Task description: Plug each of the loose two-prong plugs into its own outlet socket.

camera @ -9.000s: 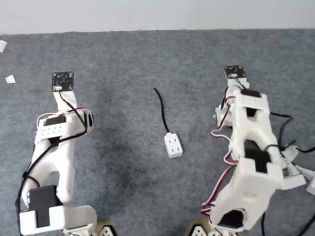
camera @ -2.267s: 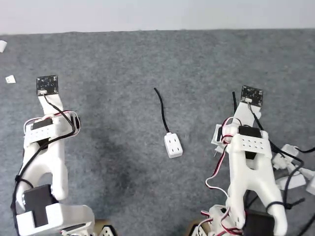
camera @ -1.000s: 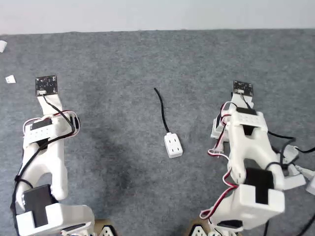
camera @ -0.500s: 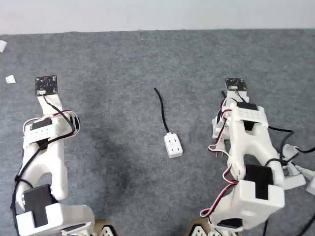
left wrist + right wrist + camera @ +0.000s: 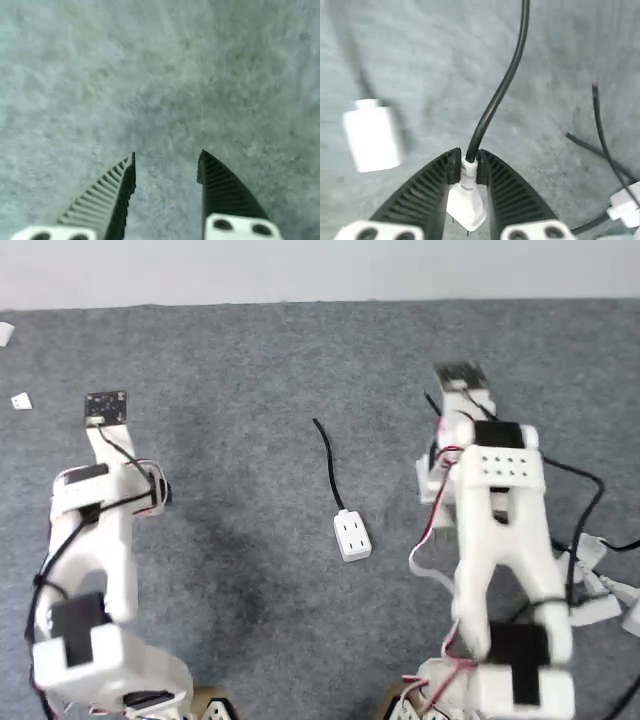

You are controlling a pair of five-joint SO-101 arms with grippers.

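A white outlet strip (image 5: 352, 535) lies on the grey carpet midway between the arms, its black cord (image 5: 327, 455) running away from them. The strip (image 5: 372, 140) also appears blurred in the right wrist view. My right gripper (image 5: 467, 155) is shut on a white two-prong plug (image 5: 466, 200), held above the carpet to the right of the strip. The plug's black cord (image 5: 505, 80) trails off ahead of the fingers. My left gripper (image 5: 166, 162) is open over bare carpet at the far left, with nothing between its fingers.
Another white plug (image 5: 626, 206) and thin dark wires lie near the right arm. More loose white plugs and cables (image 5: 600, 590) sit at the right edge. Small white scraps (image 5: 20, 400) lie at the far left. A pale wall borders the carpet at the back.
The right arm has swung farther away and slightly left, rising with the plug's cord. The left arm has shifted a little.
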